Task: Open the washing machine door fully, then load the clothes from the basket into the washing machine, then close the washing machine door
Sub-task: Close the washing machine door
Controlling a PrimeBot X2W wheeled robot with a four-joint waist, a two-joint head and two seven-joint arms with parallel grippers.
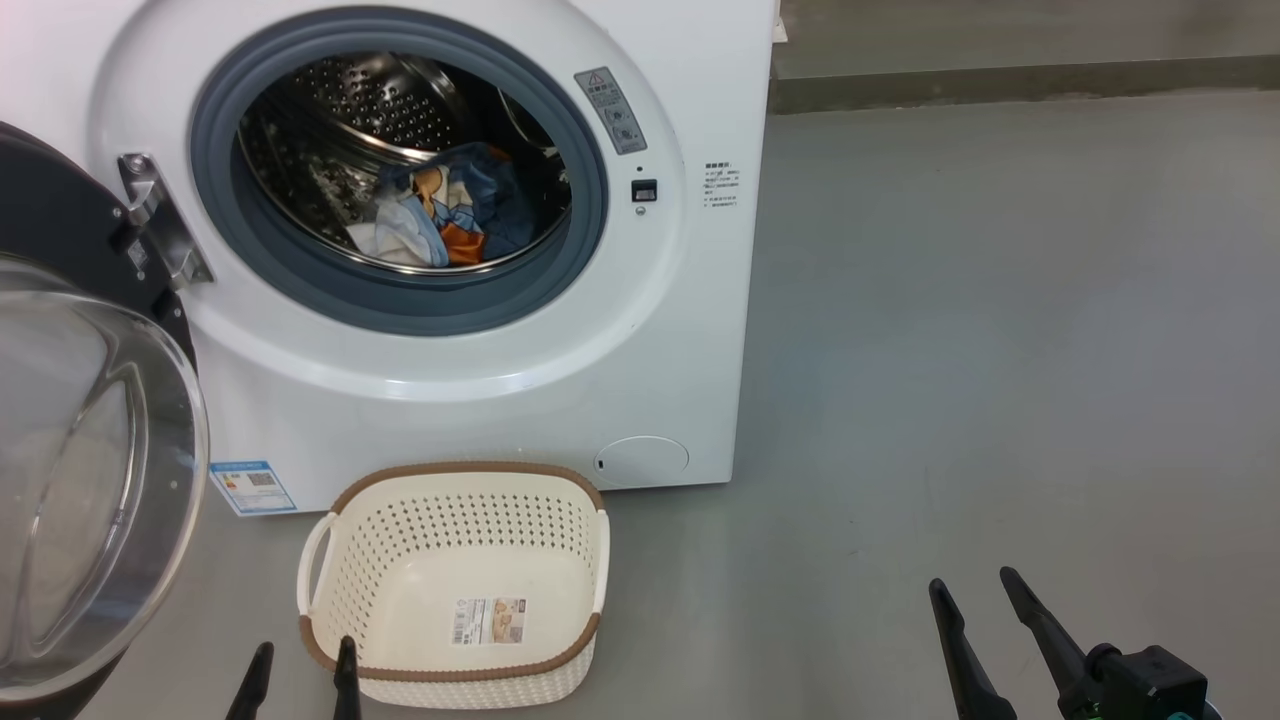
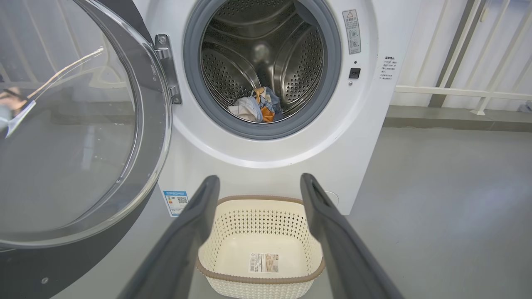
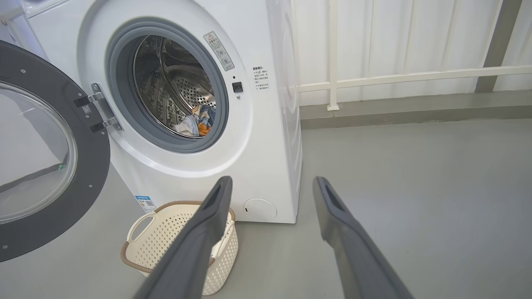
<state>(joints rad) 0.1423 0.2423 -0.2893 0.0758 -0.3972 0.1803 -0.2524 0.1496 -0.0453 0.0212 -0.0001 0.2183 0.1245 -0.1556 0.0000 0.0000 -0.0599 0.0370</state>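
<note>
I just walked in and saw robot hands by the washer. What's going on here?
A robot is doing laundry. The washing machine door is swung wide open, and the blue and orange clothes lie in the steel drum. The cream basket on the floor before the washing machine is empty. The left gripper and right gripper are both open, holding nothing. The door is not yet closed.

Head camera high, tilted down on the washing machine [image 1: 480, 380] front, basket [image 1: 465, 467] close below, left wrist camera low, square-on, near, right wrist camera off right, angled leftward, all three sharing machine, basket, open washing machine door [image 1: 60, 230].
</note>
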